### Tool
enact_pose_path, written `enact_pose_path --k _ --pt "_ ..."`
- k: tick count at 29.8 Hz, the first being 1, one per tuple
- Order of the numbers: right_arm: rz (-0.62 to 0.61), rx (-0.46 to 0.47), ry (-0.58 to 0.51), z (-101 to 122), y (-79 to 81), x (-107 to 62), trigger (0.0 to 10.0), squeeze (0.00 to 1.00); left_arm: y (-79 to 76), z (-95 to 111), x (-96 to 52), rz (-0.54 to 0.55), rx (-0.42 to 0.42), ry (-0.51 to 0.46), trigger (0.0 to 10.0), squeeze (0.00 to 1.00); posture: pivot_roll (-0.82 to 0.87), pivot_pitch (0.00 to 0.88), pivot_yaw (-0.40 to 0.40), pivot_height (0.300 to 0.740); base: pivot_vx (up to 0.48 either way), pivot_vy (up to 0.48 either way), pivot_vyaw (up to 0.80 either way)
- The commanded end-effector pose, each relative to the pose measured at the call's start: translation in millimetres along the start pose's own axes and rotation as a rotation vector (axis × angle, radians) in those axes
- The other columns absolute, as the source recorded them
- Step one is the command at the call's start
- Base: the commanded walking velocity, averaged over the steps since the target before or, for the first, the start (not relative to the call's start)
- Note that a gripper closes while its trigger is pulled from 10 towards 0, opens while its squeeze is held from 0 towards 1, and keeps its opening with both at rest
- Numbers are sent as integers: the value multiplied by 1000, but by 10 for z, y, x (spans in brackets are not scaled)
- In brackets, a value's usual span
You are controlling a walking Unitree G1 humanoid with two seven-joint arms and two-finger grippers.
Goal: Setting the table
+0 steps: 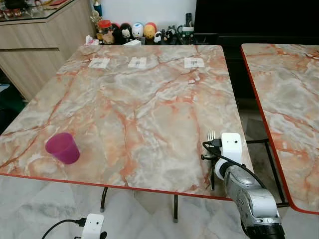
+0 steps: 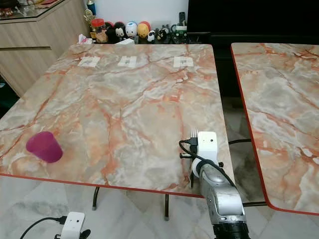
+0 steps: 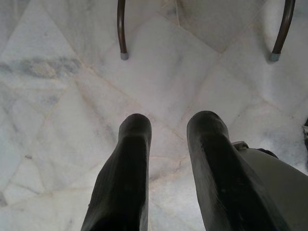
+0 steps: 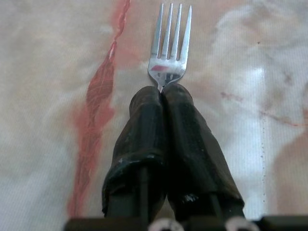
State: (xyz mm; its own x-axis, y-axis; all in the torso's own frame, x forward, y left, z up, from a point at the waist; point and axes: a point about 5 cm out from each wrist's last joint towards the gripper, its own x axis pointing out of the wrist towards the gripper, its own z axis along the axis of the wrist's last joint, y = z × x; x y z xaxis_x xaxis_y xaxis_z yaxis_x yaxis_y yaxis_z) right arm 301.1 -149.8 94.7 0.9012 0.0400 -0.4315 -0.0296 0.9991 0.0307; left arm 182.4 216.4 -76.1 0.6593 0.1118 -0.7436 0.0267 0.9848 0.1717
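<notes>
Fork [image 4: 169, 57]: light, stiff, slippery metal, best gripped at the neck, where the right hand [image 4: 163, 98] pinches it above the marble bench [image 1: 139, 109], near its right front corner. Left hand [image 3: 171, 139], fingers spread, hangs idle.

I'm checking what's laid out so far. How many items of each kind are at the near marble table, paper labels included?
Fork, held over the table by the right gripper: 1
Magenta cup: 1
White paper labels, first at, second at, third at: 3
Total: 5
</notes>
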Motion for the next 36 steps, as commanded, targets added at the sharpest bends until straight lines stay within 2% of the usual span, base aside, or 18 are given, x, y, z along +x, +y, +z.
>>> enact_pose_path --k 1,3,5,8,20,21,22,23,24,30,34,36 --pt "-9 -7 71 -148 -16 15 0 0 -2 -62 -12 -3 -6 32 10000 0 -107 92 50 740 0 0 0" --pt "-5 -16 50 -130 -15 19 0 0 0 -63 -12 -4 -5 32 10000 0 -107 93 50 740 0 0 0" --pt "14 -10 -35 -23 14 15 0 0 2 -63 -12 -3 -3 32 10000 0 -106 92 51 740 0 0 0" --pt "20 -2 -94 64 30 3 0 0 5 -62 -12 -2 -1 33 10000 0 -107 93 52 740 0 0 0" --pt "12 4 -116 76 25 -21 0 0 5 -61 -11 -3 1 34 10000 0 -108 92 51 740 0 0 0" --pt "-7 4 -117 71 6 -24 10000 0 5 -60 -10 -3 2 34 10000 0 -108 93 51 740 0 0 0" --pt "-12 7 -119 72 0 -25 10000 0 5 -60 -10 -3 3 34 10000 0 -108 93 51 740 0 0 0" --pt "-39 42 -128 103 -16 -45 10000 133 5 -60 -11 -2 1 34 10000 0 -106 93 50 740 0 0 0" --pt "-49 64 -134 135 -14 -64 10000 1000 6 -61 -11 -1 1 34 10000 0 -103 94 49 740 0 0 0" --pt "-94 118 -185 370 70 -241 10000 1000 11 -61 -11 -3 5 36 10000 0 -117 94 51 740 0 0 0" --pt "-106 143 -150 341 95 -276 10000 1000 6 -58 -9 -7 5 35 10000 0 -118 93 49 740 0 0 0" --pt "-114 140 -99 267 103 -280 10000 1000 0 -54 -8 -8 5 34 10000 0 -121 94 46 740 0 0 0"
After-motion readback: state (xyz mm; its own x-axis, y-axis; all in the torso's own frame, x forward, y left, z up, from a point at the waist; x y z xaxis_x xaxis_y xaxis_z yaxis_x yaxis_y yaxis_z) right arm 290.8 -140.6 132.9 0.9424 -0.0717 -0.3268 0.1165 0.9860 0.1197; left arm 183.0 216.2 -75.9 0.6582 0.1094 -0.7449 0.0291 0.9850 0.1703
